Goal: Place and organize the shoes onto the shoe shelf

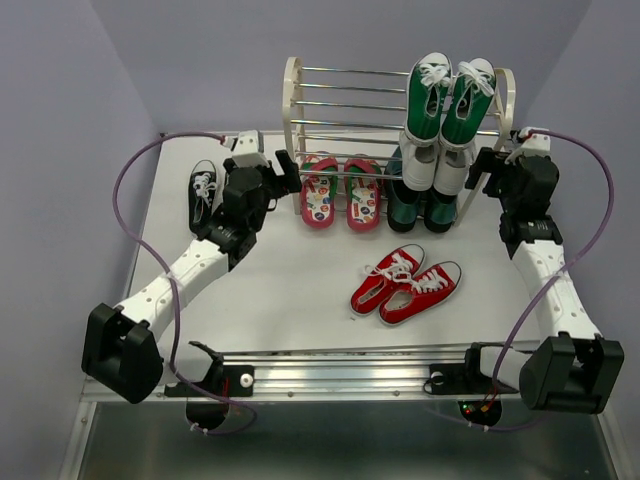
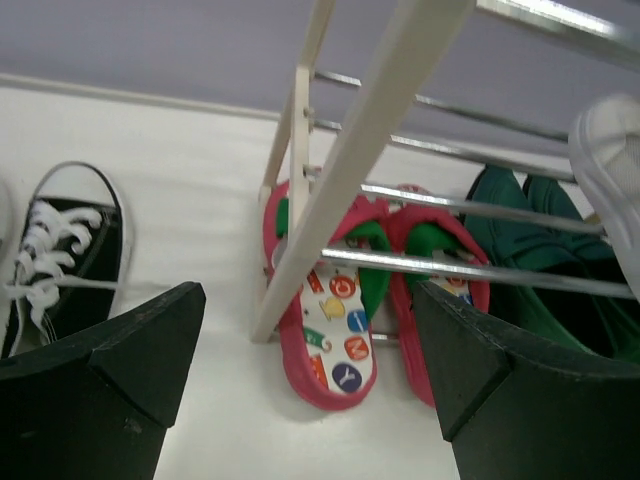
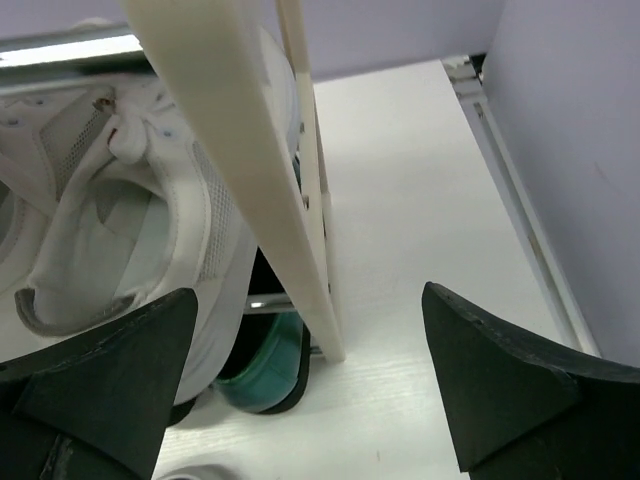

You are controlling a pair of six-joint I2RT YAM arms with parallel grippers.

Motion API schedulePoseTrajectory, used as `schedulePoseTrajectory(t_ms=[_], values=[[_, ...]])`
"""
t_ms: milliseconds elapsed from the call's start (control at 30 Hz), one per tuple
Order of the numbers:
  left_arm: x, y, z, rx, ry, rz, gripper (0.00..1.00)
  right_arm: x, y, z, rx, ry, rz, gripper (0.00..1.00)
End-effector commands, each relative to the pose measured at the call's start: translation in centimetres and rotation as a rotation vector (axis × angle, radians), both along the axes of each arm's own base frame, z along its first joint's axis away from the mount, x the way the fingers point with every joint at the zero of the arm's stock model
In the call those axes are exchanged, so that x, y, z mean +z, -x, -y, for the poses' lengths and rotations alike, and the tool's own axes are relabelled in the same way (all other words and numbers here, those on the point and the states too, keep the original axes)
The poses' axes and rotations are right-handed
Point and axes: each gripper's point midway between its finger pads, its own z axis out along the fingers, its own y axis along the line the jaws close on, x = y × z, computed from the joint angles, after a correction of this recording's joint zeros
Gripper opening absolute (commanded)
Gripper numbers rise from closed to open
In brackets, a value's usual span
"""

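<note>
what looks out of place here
The red sneakers lie askew on the table, off the shelf. A black sneaker lies left of the shelf, also not on it.

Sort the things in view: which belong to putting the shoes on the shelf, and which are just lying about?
Belong to the job: cream-framed shoe shelf with silver metal rods; red-pink flip-flops with printed footbeds; red lace-up sneakers with white soles; black-and-white lace-up sneakers.
Just there, on the shelf: green-and-white sneakers; white sneakers; dark green boots.

White table (image 1: 300,290) against plain lavender walls (image 1: 200,50)
</note>
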Motion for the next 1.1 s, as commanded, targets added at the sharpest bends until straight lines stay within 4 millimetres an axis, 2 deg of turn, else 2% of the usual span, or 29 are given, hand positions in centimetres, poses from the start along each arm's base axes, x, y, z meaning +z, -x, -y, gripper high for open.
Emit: schedulePoseTrajectory(t_ms=[0,67,100,133,167,200,233,267,300,333,400,433,533,600,667,800,867,1067], values=[[-2.9,3.8,2.1,-0.114,0.057,-0.095,0.96,-0.2,2.5,1.5,-0.163,-0.091,-0.032,1.0],[-4.8,6.2,4.2,-0.232,0.056,-0.148,0.96,-0.6,4.0,2.0,-0.218,-0.127,-0.064,1.0],[-4.5,7.2,4.7,-0.269,0.067,-0.142,0.96,-0.6,4.6,2.2,-0.263,-0.177,-0.063,1.0],[-5.1,8.3,5.6,-0.327,0.07,-0.16,0.96,-1.5,5.6,2.2,-0.286,-0.205,-0.107,1.0],[-6.5,9.5,6.1,-0.357,0.065,-0.19,0.97,-1.0,6.7,2.1,-0.304,-0.235,-0.093,1.0],[-6.4,11.4,7.5,-0.434,0.084,-0.2,0.97,-2.0,7.7,2.1,-0.336,-0.281,-0.118,1.0],[-7.9,12.7,7.8,-0.471,0.069,-0.228,0.97,-1.4,8.8,2.0,-0.347,-0.308,-0.092,1.0],[-8.4,13.8,8.3,-0.507,0.059,-0.236,0.97,-1.5,9.4,1.9,-0.353,-0.327,-0.089,1.0],[-8.2,16.3,9.8,-0.612,0.046,-0.222,0.97,-2.7,10.0,1.2,-0.332,-0.352,-0.118,1.0],[-9.4,17.6,10.1,-0.642,0.014,-0.234,0.97,-2.9,10.5,0.9,-0.322,-0.359,-0.123,1.0],[-9.8,19.9,11.2,-0.701,-0.003,-0.231,0.99,-3.2,11.3,0.6,-0.316,-0.366,-0.141,1.0],[-10.8,21.9,12.2,-0.764,-0.029,-0.245,0.99,-3.7,11.9,0.6,-0.321,-0.362,-0.173,1.0],[-13.6,24.7,13.8,-0.839,-0.087,-0.3,0.99,-5.1,12.3,-0.3,-0.272,-0.357,-0.23,1.0],[-15.7,25.5,14.6,-0.843,-0.15,-0.329,0.99,-5.7,12.1,-1.0,-0.229,-0.361,-0.255,1.0],[-17.0,25.7,15.3,-0.852,-0.197,-0.345,0.99,-5.9,12.0,-1.4,-0.204,-0.354,-0.271,1.0],[-17.4,24.3,16.2,-0.812,-0.235,-0.316,0.99,-5.9,11.7,-2.0,-0.167,-0.356,-0.283,1.0],[-16.7,23.6,17.0,-0.808,-0.226,-0.273,0.99,-5.8,11.8,-1.9,-0.166,-0.353,-0.28,1.0],[-18.2,23.7,18.9,-0.874,-0.285,-0.284,0.99,-5.7,11.7,-1.7,-0.172,-0.342,-0.275,1.0]])
